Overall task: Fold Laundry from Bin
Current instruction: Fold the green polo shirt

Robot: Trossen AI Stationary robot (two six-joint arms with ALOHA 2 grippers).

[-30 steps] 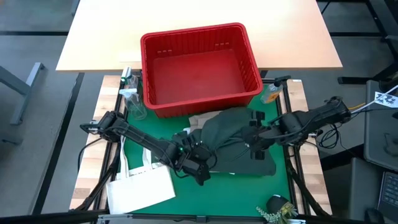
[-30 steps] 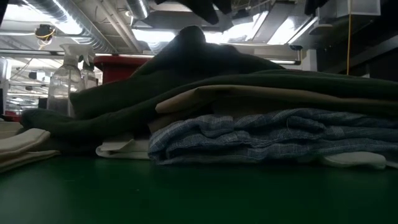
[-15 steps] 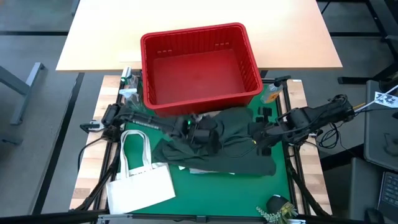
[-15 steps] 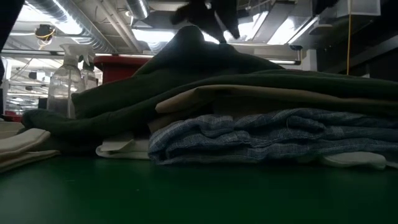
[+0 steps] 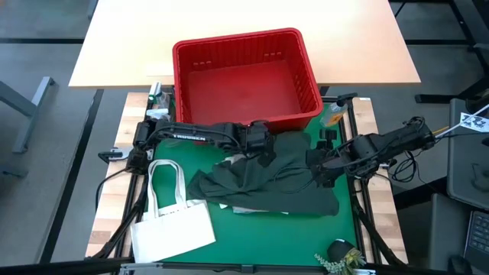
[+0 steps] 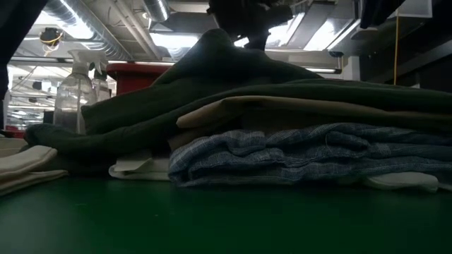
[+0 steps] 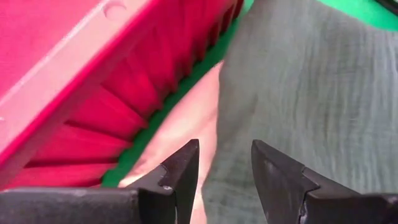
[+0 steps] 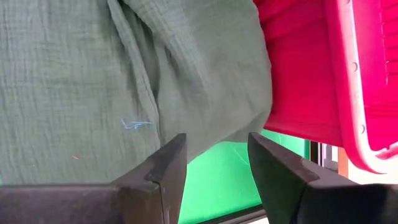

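The laundry lies stacked on the green mat. A dark green garment (image 5: 283, 183) (image 6: 282, 92) is on top, over a beige piece (image 6: 282, 109) and a blue-and-white striped one (image 6: 296, 152). The red bin (image 5: 252, 126) stands behind the stack, with nothing showing inside. My left gripper (image 5: 263, 151) (image 7: 224, 149) hovers open over the green garment's (image 7: 311, 81) far left edge, where beige cloth (image 7: 186, 137) peeks out next to the bin's near wall (image 7: 93, 93). My right gripper (image 5: 317, 174) (image 8: 217, 140) hovers open over the green garment's (image 8: 74, 81) right edge.
A flat white tote bag (image 5: 172, 229) lies at the mat's near left. A clear spray bottle (image 5: 164, 126) (image 6: 70, 92) stands left of the bin. A small plant (image 5: 340, 256) sits at the near right corner. A pale wooden table (image 5: 244, 15) lies beyond the bin.
My left gripper has swung from the stack's near left side toward the far edge and now stands by the bin's near wall, still open. The stack of laundry has kept its shape.
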